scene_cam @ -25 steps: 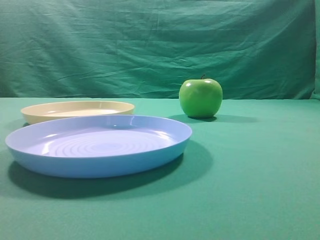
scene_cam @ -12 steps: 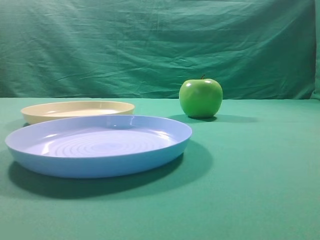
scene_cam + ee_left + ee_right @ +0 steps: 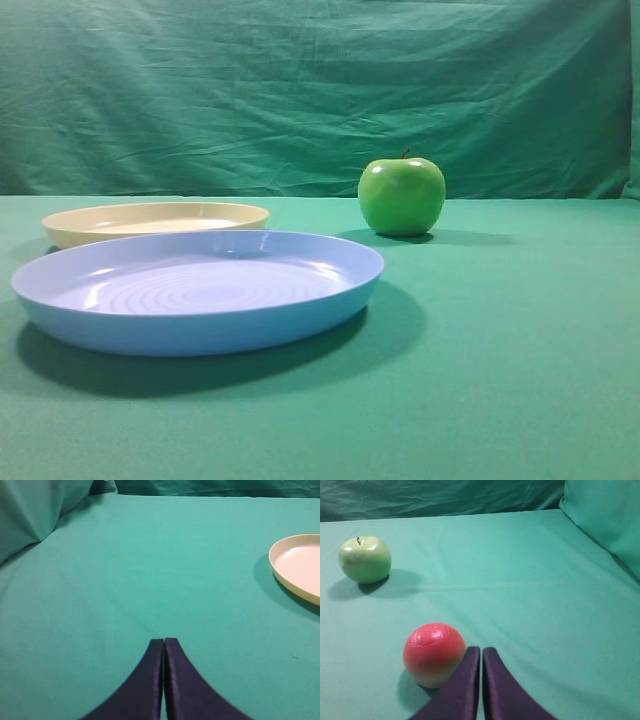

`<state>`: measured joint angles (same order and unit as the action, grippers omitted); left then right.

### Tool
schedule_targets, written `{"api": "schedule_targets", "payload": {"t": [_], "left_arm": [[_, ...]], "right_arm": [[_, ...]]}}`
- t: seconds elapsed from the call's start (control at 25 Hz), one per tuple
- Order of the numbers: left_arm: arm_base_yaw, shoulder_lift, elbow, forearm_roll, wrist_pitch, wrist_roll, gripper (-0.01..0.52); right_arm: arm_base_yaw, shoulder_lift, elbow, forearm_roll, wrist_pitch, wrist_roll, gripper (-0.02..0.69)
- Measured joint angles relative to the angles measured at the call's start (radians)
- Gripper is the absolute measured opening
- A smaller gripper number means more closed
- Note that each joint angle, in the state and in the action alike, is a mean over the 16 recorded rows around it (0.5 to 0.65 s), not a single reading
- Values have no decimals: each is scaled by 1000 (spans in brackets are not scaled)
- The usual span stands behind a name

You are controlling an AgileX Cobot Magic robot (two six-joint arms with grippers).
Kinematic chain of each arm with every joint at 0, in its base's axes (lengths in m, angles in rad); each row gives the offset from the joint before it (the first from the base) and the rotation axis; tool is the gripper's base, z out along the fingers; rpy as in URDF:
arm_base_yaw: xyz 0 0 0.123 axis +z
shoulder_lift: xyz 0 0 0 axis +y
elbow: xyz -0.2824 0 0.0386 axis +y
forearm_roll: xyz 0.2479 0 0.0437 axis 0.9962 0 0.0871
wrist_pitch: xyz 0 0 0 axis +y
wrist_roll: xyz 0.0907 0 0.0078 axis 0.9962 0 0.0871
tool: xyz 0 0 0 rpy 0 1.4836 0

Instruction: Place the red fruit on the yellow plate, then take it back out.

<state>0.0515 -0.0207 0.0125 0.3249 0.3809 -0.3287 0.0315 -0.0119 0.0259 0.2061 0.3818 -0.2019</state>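
Note:
The red fruit (image 3: 433,653) lies on the green cloth in the right wrist view, just left of my right gripper (image 3: 481,650), whose fingers are shut with nothing between them. The fruit is out of sight in the exterior view. The yellow plate (image 3: 150,220) sits empty at the back left, and its rim (image 3: 280,575) shows at the right edge of the left wrist view. My left gripper (image 3: 163,641) is shut and empty, over bare cloth well left of that plate. Neither gripper appears in the exterior view.
A large light-blue plate (image 3: 200,330) with concentric rings stands in front of the yellow one. A shiny green apple (image 3: 402,196) sits farther back right, seen also as the apple (image 3: 365,560) beyond the red fruit. Draped green cloth walls the back and sides.

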Motion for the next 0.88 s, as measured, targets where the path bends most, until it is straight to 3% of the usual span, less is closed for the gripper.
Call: {"api": "schedule_targets", "payload": {"t": [0.88], "left_arm": [[0, 0, 0, 0, 0, 0, 0]], "right_arm": [[0, 0, 0, -1, 0, -2, 0]]}}
